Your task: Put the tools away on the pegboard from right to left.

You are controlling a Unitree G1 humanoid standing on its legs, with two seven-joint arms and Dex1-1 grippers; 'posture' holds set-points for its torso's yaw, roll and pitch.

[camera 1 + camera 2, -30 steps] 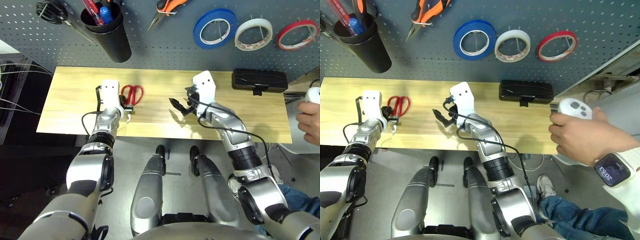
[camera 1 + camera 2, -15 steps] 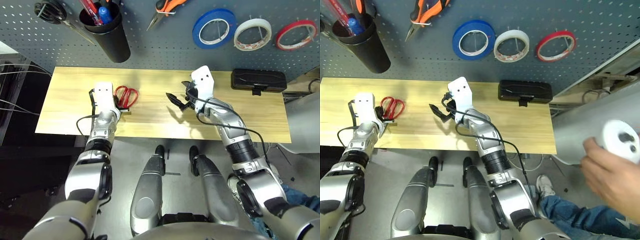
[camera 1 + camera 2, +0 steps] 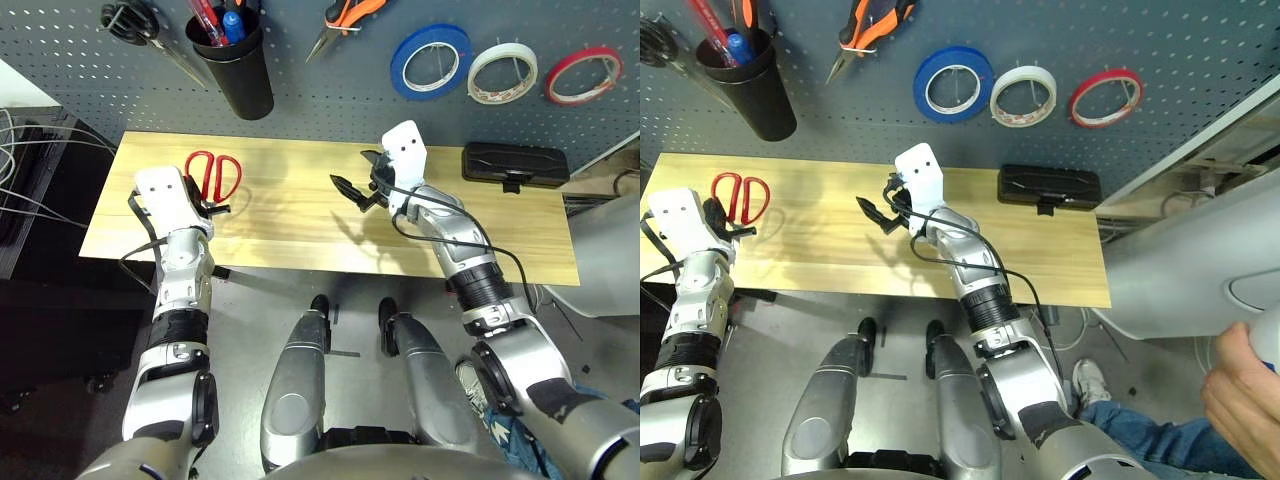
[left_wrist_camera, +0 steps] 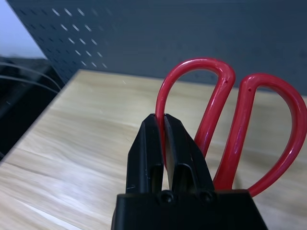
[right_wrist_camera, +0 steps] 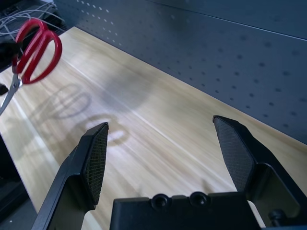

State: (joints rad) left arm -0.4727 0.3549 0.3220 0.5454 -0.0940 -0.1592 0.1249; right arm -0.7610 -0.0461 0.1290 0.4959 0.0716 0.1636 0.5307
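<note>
My left gripper [image 3: 207,204] is shut on one loop of the red-handled scissors [image 3: 212,175], which it holds above the left part of the table with the handles up and the blades hanging down. The left wrist view shows the black fingers [image 4: 153,143] clamped on the red loop [image 4: 199,63]. My right gripper [image 3: 350,190] hovers open over the table's middle, with nothing between its fingers. On the pegboard [image 3: 320,95] hang the blue tape ring [image 3: 432,60] and the orange-and-black pliers [image 3: 345,15]. The blue-handled screwdriver [image 3: 232,25] stands in the black cup [image 3: 243,70].
White tape [image 3: 507,72] and red tape [image 3: 580,72] hang right of the blue ring. Black-handled scissors [image 3: 130,22] hang at the board's far left. A black case [image 3: 515,162] lies at the back right of the wooden table [image 3: 300,235]. A person's hand [image 3: 1245,385] is at lower right.
My left gripper has carried the red scissors up off the table and to the left. The right gripper has stayed open in about the same place. The camera has shifted a little.
</note>
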